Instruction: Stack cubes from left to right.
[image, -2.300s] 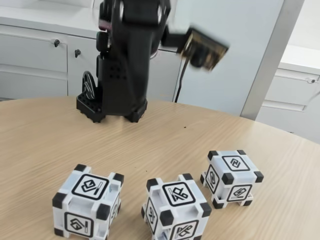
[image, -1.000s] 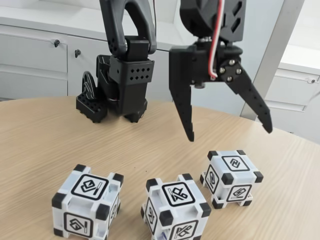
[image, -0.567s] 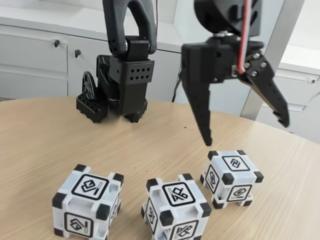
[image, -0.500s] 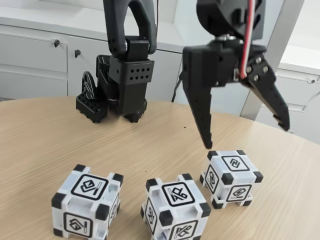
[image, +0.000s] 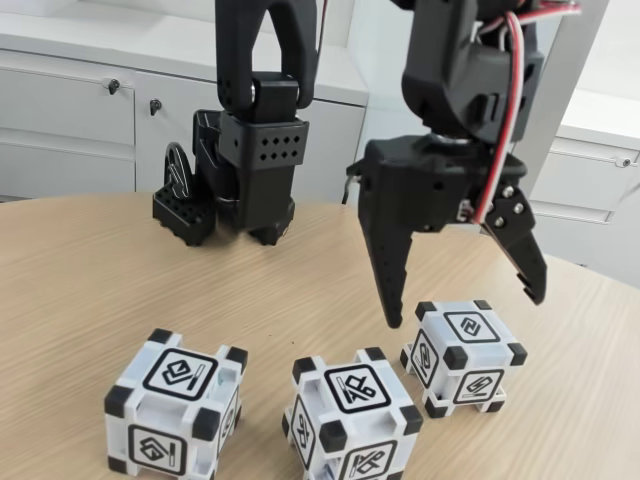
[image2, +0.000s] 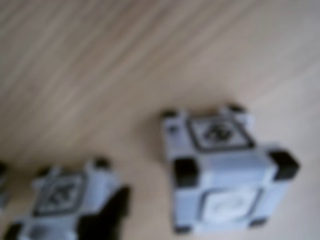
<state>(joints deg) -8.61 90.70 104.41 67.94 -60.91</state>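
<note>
Here, in the fixed view, three cubes sit in a loose row on a round wooden table (image: 90, 270), near its front edge. The left cube (image: 176, 410) rests flat, its top face showing a black-framed square sign. Just beside it, apart by a small gap, the middle cube (image: 352, 415) is turned a little, so one corner points toward the camera. The right cube (image: 463, 356) sits slightly farther back on the table, near the middle one but not touching it.

Behind the left cube, well apart from it, the arm's black base (image: 235, 190) stands on the table in front of white cabinets (image: 70, 120). The arm rises out of the top of the picture and comes down again on the right, with red and white wires along the wrist.

The gripper (image: 467, 310) hangs over the right cube with its jaws spread wide and nothing between them. One finger (image: 388, 270) points down just left of that cube's top back corner, the other finger (image: 525, 262) slants out above its right side. Neither touches the cube.

The wrist view is blurred. It looks down on the wood grain, with the middle cube (image2: 65, 200) at the lower left and the right cube (image2: 225, 170) right of centre.
</note>
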